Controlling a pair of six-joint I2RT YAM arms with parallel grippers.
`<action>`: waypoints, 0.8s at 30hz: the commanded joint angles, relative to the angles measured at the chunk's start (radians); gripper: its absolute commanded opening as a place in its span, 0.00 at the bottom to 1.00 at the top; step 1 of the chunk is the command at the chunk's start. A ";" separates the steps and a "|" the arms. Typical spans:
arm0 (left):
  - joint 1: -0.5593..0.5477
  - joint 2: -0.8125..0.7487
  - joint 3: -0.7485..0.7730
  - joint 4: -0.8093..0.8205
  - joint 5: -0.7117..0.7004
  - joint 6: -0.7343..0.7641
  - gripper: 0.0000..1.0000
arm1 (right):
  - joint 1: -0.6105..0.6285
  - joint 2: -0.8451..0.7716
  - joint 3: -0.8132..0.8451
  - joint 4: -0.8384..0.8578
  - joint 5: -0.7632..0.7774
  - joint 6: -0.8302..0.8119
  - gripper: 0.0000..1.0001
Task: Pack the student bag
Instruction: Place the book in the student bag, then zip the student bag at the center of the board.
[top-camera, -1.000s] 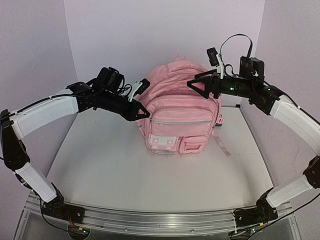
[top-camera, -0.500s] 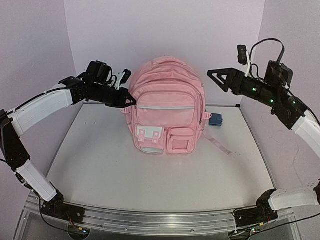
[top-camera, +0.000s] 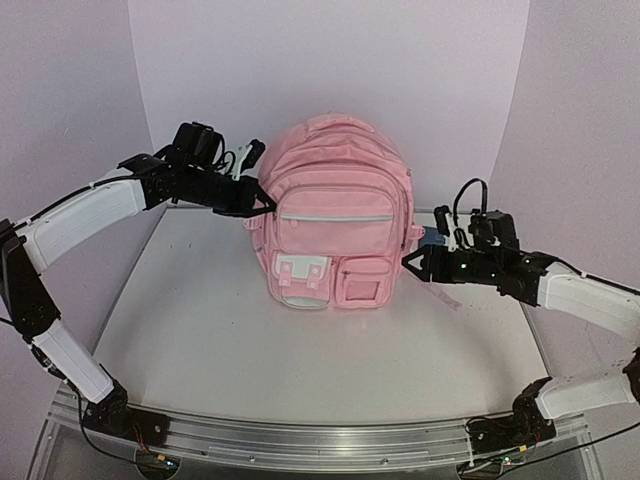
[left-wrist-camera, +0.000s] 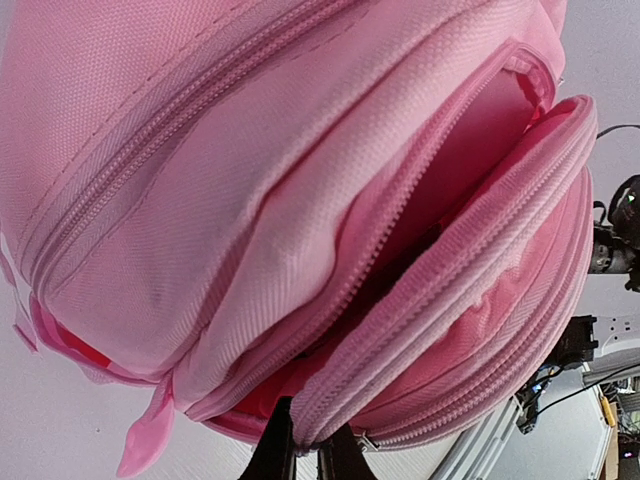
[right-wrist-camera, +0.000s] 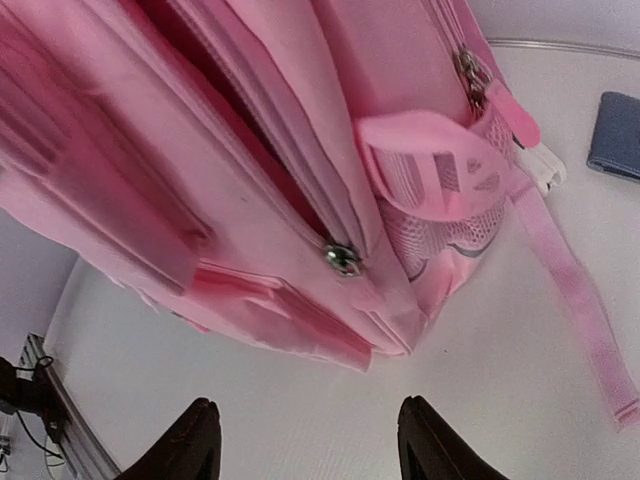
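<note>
The student bag (top-camera: 335, 215) stands upright at the centre of the top view, toward the back of the tabletop (top-camera: 300, 360); the left hand (top-camera: 258, 208) is pinched narrow on the zipper edge of the open compartment at the bag's upper left; the right hand (top-camera: 411, 262) sits low at the bag's right side, fingers spread wide with nothing between them. The likeliest trouble is the bag tipping or sliding, since one pinch on soft fabric seems to be all that steadies it; a tug by the left hand could fold the opening shut or slip off the zip. The right hand is close to the loose strap (right-wrist-camera: 575, 290) and the mesh side pocket (right-wrist-camera: 425, 235) and could snag either; it could also knock a small blue object (top-camera: 432, 238) lying on the tabletop just beside it. No brand, label or writing can be read anywhere.
</note>
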 joint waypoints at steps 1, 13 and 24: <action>0.006 -0.056 0.027 0.146 0.053 -0.033 0.00 | 0.000 0.070 0.022 0.114 0.091 -0.073 0.54; 0.005 -0.066 0.029 0.128 0.043 -0.028 0.00 | -0.001 0.221 0.093 0.221 0.054 -0.139 0.40; 0.005 -0.067 0.038 0.114 0.043 -0.021 0.00 | -0.001 0.244 0.119 0.234 0.055 -0.158 0.13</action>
